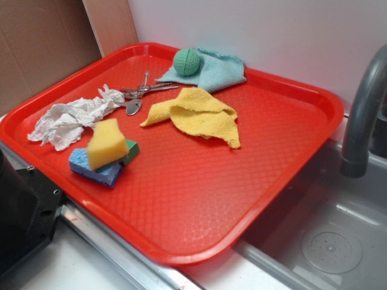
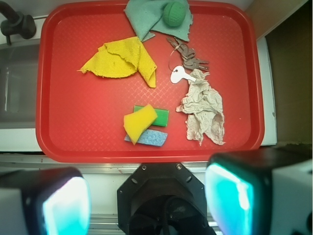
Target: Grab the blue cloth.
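The blue cloth (image 1: 213,70) (image 2: 146,18) is a pale teal terry rag lying at the far edge of the red tray (image 1: 199,199) (image 2: 73,127), with a green knitted ball (image 1: 187,61) (image 2: 174,12) resting on it. My gripper (image 2: 149,203) hangs high above the tray's near edge, far from the cloth. Its two fingers stand wide apart with nothing between them, so it is open. In the exterior view only a dark part of the robot shows at the lower left and the fingers are out of frame.
A yellow cloth (image 1: 196,113) (image 2: 120,61) lies mid-tray. Keys (image 1: 139,93) (image 2: 185,61), crumpled paper (image 1: 69,121) (image 2: 204,110) and stacked yellow, green and blue sponges (image 1: 106,154) (image 2: 144,126) sit nearby. A sink with a grey faucet (image 1: 363,115) (image 2: 14,24) borders the tray.
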`<act>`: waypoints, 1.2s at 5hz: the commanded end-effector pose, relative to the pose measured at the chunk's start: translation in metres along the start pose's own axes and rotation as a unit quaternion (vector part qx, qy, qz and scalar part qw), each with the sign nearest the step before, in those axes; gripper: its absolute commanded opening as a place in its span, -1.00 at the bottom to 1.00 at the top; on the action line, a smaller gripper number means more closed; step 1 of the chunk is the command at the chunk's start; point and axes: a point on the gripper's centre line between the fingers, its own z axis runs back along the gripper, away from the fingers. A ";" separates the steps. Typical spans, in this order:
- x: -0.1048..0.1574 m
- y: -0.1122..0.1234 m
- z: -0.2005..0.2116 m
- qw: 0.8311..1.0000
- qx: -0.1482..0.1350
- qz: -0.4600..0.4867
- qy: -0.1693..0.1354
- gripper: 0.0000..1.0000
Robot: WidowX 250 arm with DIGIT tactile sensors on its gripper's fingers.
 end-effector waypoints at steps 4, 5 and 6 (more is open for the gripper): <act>0.092 0.035 -0.059 0.996 0.027 0.085 -0.011 1.00; 0.125 0.036 -0.079 0.993 0.030 0.095 -0.058 1.00; 0.140 0.037 -0.098 0.990 0.012 0.112 -0.084 1.00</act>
